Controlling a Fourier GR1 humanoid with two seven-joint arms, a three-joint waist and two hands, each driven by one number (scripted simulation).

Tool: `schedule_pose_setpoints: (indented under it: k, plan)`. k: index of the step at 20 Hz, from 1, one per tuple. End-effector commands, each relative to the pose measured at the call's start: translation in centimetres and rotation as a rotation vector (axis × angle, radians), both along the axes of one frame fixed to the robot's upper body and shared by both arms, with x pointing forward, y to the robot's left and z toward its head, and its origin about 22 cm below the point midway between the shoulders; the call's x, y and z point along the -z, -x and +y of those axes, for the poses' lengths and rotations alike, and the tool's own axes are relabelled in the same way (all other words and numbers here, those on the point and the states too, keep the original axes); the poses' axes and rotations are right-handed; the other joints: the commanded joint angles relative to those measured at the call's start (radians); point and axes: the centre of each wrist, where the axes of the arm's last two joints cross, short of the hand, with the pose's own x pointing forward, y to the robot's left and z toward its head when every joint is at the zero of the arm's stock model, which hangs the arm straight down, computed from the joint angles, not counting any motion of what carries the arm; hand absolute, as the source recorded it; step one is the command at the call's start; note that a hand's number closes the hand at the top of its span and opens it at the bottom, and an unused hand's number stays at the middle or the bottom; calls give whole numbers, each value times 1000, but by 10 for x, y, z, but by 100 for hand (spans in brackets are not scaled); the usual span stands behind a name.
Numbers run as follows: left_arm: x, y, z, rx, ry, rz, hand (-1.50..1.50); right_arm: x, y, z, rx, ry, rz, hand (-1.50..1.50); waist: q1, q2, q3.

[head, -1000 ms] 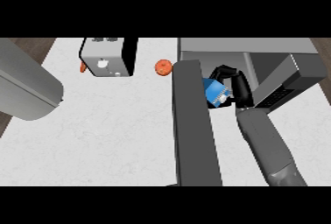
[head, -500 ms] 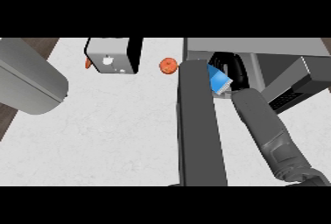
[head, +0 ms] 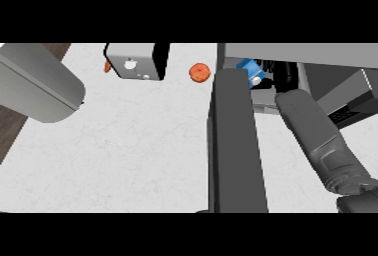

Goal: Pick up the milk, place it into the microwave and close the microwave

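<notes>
The milk (head: 249, 70) is a blue and white carton, tilted, inside the open microwave (head: 325, 55) at the top right. My right hand (head: 283, 76) reaches into the cavity, and its black fingers curl against the carton's right side and partly hide it. The grey right forearm (head: 317, 135) runs up from the lower right corner. The microwave door (head: 236, 145) stands open as a long dark slab left of that arm. Of my left arm only the grey forearm (head: 37, 82) shows at the upper left; its hand is out of the picture.
A grey and black boxy appliance (head: 136, 61) stands at the counter's back. An orange round item (head: 199, 72) lies between it and the door, and another orange bit (head: 108, 66) peeks out at its left. White counter (head: 125, 150) spreads left of the door.
My right hand has carried the milk up and deeper into the microwave's cavity. The forearm now stretches further in. The whole view has shifted slightly.
</notes>
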Motion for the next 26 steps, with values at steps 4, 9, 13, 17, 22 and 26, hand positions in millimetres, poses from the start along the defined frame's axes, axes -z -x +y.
schedule_pose_setpoints:
  k: [4, 9, 13, 17, 22, 26]
  plan:
    - [1, -15, -2, 14, -5, 5, -150, -14, -7, -14, 88, 135, -64, 150, 25, 20, 1]
    - [-3, -21, -7, 35, -6, -14, -150, 5, 4, -35, 177, 186, -31, 150, 26, 22, 3]
    - [2, -24, -2, 33, -32, 10, -150, 10, 14, -76, 480, 277, 44, -150, 36, 37, -4]
    - [5, -30, 2, 7, -51, 13, -150, 6, 6, -52, 308, 291, -21, -150, 37, 31, 4]
    - [8, -38, 1, 42, -51, 42, -150, 2, 1, -28, 202, 276, -15, -150, 38, 25, 3]
    - [10, -43, -8, 121, -63, 35, -150, -3, -1, -28, 132, 240, -33, -150, 43, 32, 5]
